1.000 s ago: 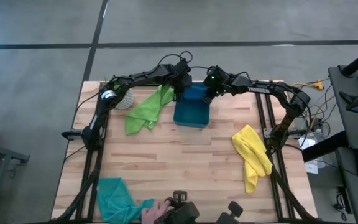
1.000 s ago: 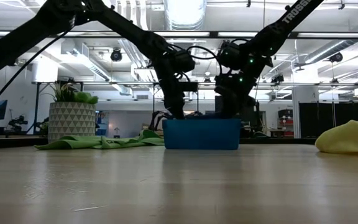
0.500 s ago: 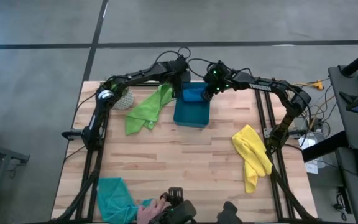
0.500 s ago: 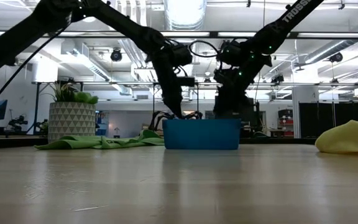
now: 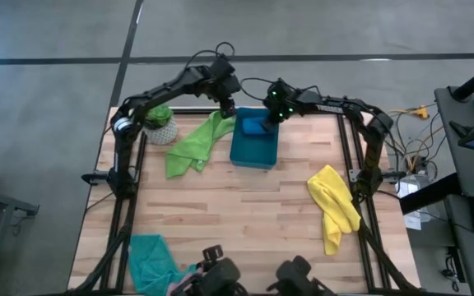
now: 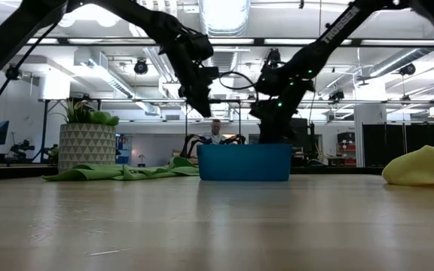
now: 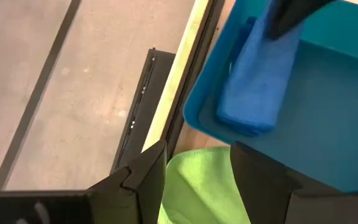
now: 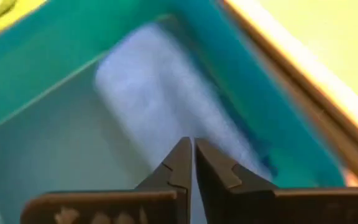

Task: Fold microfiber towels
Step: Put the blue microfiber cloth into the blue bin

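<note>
A blue towel (image 5: 256, 126), folded small, lies in the far part of the teal-blue bin (image 5: 253, 152). My right gripper (image 8: 193, 144) is shut and points down into the bin, at that towel (image 8: 160, 81). My left gripper (image 7: 201, 152) is open and hangs in the air by the bin's far left corner, above the far end of the lime green towel (image 5: 194, 144), which lies spread on the table left of the bin. The yellow towel (image 5: 333, 205) lies bunched at the right, and the teal towel (image 5: 151, 261) at the near left corner. My right gripper's shut fingertips (image 7: 284, 17) stand right at the blue towel's right end (image 7: 272, 43), coming slanting down from the table's right. I cannot tell whether they touch the cloth or stop just above it. The towel lies flat on the bin's floor.
A potted plant (image 5: 160, 127) stands at the far left, behind the green towel. Dark camera gear (image 5: 220, 278) sits at the near edge, with a person's hand (image 5: 183, 284) beside it. Bare wood lies between the bin and the near edge.
My left gripper has risen out of the bin and gone toward the table's far left, clear of the bin's rim. My right gripper has shifted a little toward the left inside the bin. The blue towel stays lying in the bin.
</note>
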Robot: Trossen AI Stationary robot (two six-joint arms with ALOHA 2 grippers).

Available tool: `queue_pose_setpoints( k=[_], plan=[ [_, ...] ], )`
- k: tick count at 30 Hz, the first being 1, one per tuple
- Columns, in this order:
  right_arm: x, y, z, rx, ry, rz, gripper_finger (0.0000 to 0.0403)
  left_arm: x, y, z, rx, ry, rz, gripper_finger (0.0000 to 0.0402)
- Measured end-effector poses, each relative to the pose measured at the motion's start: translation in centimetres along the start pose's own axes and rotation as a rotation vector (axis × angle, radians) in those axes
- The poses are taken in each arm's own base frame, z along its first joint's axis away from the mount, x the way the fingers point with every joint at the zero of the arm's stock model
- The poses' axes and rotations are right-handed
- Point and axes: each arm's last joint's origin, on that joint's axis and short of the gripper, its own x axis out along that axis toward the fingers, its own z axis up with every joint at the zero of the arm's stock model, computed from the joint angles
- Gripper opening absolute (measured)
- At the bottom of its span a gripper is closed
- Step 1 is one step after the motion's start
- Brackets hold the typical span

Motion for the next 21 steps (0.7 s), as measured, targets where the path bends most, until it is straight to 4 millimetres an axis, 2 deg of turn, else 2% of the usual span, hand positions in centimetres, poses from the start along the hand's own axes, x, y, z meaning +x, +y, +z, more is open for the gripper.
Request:
queue_pose_setpoints(
  k=[4,9,14,21],
  plan=[
    [1.1,-0.3,1.3,0.018,0.101,-0.074,0.0009,-1.2,-0.1,-0.2,0.000,0.014,-0.006,0.0166],
    [1.3,-0.4,2.6,-0.036,0.212,-0.087,0.0009,-1.9,-0.2,-0.3,0.001,0.020,-0.008,0.0166],
    [0.3,-0.2,4.0,-0.051,0.183,-0.087,0.0009,-1.9,-0.2,-0.5,0.004,0.038,-0.015,0.0166],
    [0.3,-0.5,3.3,-0.061,0.248,-0.172,0.0009,-1.9,-0.2,-0.4,0.005,0.037,-0.014,0.0166]
  ],
)
